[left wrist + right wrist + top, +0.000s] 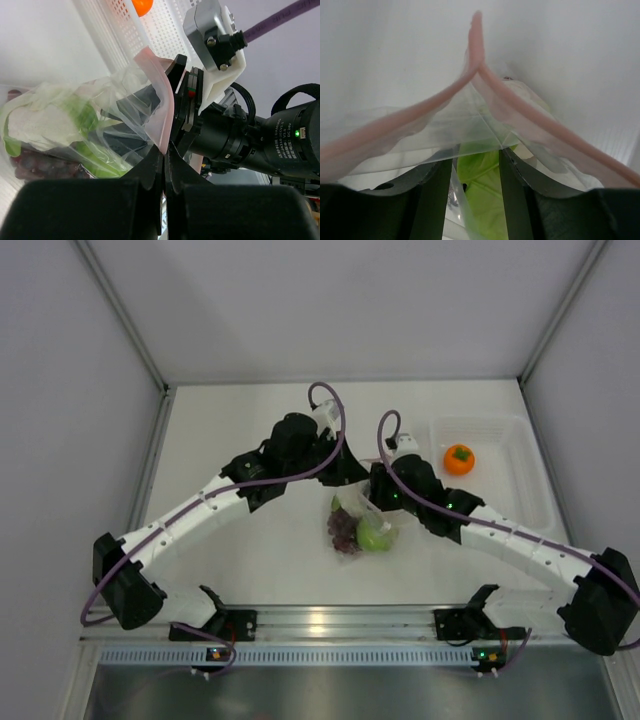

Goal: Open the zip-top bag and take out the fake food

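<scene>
**Both grippers at the bag's mouth, zip strip parted**

The left gripper is closed tight. Its two black fingers press together on the pink zip strip of the zip-top bag, and the strip rises from the fingertips in a curve. The right gripper reaches past the strip, its fingers inside the bag's open mouth. Its jaws stand narrow with clear film around them. From the right wrist, the strip shows as two pale pink bands that join at a peak and spread apart downward, one to each side. The mouth is therefore open along that stretch.

The bag is clear, thin and heavily creased, glinting where it folds. It hangs from the left gripper over the white table, near the middle, with its mouth at the grippers and its body toward the near edge. Inside are a white and pale green leafy vegetable, a dark purple-red grape bunch and a green apple, packed against each other. The orange fruit, with its green top, sits apart from the bag in the clear rectangular tray to the right.
</scene>
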